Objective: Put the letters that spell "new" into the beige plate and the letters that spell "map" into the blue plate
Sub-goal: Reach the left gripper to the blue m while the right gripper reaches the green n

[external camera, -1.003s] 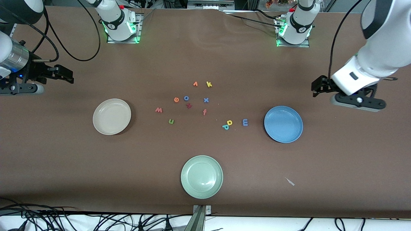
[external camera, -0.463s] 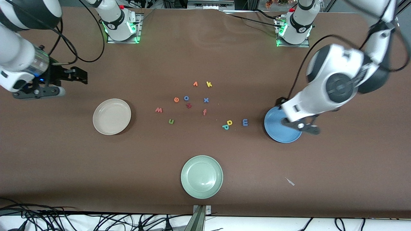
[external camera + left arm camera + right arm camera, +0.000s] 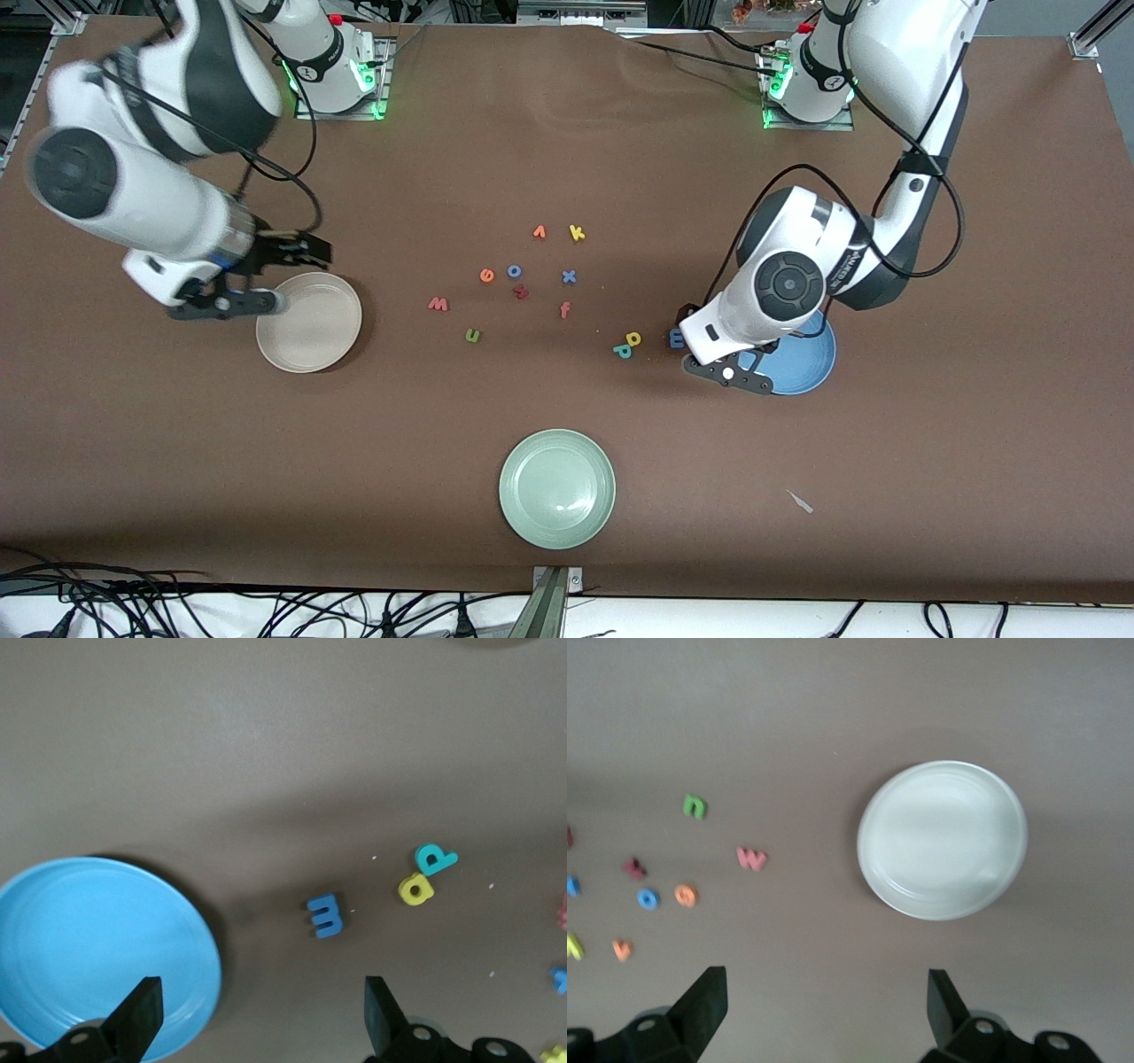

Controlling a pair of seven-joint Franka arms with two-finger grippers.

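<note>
Letters (image 3: 523, 288) loose between plates

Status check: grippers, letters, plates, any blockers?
Left gripper open, over the m beside blue plate. Right gripper open, by beige plate. All six letters on table, both plates empty. No blockers.

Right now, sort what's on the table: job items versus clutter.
Job: n, e, w, beige plate; m, a, p, blue plate.
Clutter: green plate, k, x, blue o, f.
</note>
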